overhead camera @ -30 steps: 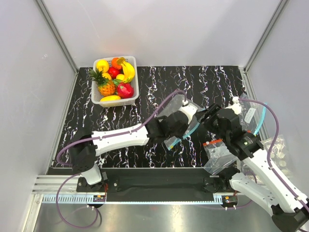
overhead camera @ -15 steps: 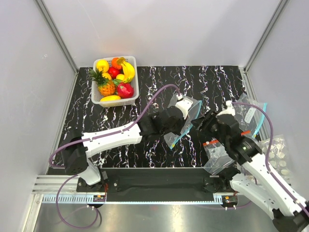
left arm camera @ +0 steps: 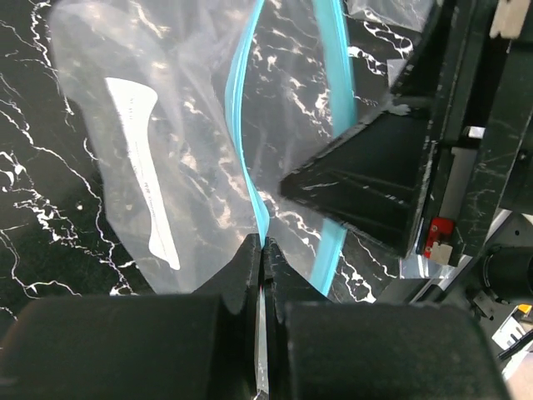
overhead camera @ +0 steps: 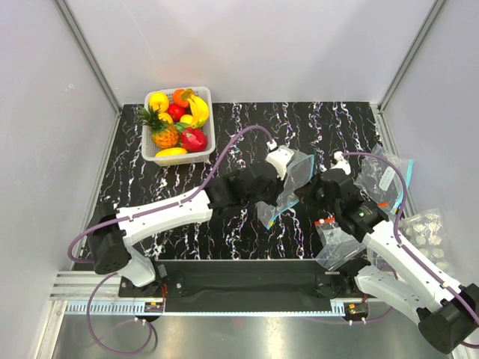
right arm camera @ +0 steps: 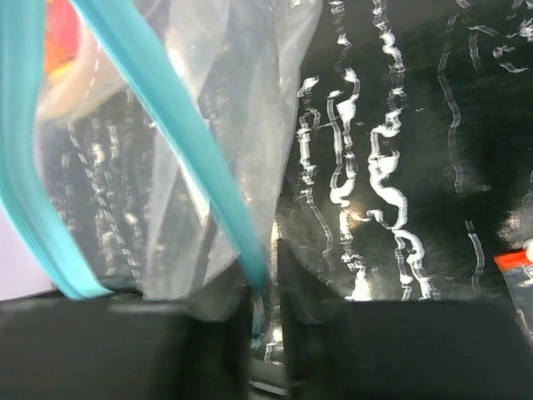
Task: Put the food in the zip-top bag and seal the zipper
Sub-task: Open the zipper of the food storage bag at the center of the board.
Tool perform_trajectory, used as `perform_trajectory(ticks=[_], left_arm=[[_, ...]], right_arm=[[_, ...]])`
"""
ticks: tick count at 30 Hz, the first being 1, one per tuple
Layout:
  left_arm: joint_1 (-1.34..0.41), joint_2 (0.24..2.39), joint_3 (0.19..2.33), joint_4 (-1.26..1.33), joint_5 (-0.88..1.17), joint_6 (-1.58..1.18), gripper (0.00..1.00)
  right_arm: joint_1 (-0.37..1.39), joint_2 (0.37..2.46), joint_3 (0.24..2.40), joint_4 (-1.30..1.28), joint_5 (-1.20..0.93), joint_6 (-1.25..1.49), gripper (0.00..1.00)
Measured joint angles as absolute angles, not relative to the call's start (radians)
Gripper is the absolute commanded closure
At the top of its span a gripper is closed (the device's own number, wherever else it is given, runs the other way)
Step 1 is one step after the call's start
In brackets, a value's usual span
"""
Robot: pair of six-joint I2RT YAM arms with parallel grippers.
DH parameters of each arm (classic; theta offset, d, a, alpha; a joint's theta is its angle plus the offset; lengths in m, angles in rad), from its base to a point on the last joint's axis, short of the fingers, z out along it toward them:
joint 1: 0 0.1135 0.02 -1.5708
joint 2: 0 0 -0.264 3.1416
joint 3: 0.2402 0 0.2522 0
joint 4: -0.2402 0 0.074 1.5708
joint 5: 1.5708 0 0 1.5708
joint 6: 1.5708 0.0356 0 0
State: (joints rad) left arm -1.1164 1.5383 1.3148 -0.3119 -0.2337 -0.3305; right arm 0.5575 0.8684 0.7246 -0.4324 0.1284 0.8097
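The zip-top bag [overhead camera: 293,173] hangs clear of the table at centre right, its mouth spread between both grippers. My left gripper [overhead camera: 277,196] is shut on one lip of the teal zipper [left arm camera: 244,125], which runs straight into its jaws [left arm camera: 263,244]. My right gripper [overhead camera: 307,188] has closed to a narrow slit on the other lip of the zipper [right arm camera: 191,133], which runs between its fingers [right arm camera: 271,267]. The food lies in a white basket [overhead camera: 212,129] at the back left: a pineapple [overhead camera: 162,133], an orange fruit [overhead camera: 182,96] and a yellow mango-like fruit [overhead camera: 171,152].
A second clear bag with a red-orange strip [overhead camera: 338,238] lies near the right arm's base. Another clear bag [overhead camera: 385,178] and a crinkly clear packet [overhead camera: 426,228] sit at the right edge. Grey walls close in the black marbled table [overhead camera: 247,120].
The left arm has lifted the bag a little. The right gripper has followed it in and narrowed from wide open to a slit around the teal strip.
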Motion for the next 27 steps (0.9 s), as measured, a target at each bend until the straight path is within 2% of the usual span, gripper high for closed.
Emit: perform_trajectory(ticks=[3,6,12,17,21,27], left_arm=[[-1.111,1.538,1.315,-0.315,-0.234,-0.331,1.00],[-1.103,1.538,1.317,-0.325,-0.234,-0.333,1.00],[-1.060,1.538,1.334,-0.338,-0.182,-0.366,1.00],[-0.956,1.534,1.314,-0.287,-0.062,-0.440,1.00],[-0.885,1.524,1.253,-0.241,0.005,-0.482,1.00],[-0.872,1.538,1.177,-0.207,0.045,-0.495,1.00]], right_arm=[[0.558,0.869,0.736,-0.472,0.161,0.798,0.97],[0.559,0.872,0.799,-0.566,0.221,0.773,1.00],[0.559,0.936,1.069,-0.768,0.366,0.690,1.00],[0.559,1.040,1.285,-0.923,0.419,0.628,1.00],[0.559,1.136,1.343,-1.001,0.426,0.594,1.00],[0.580,1.343,1.332,-1.043,0.419,0.558,1.00]])
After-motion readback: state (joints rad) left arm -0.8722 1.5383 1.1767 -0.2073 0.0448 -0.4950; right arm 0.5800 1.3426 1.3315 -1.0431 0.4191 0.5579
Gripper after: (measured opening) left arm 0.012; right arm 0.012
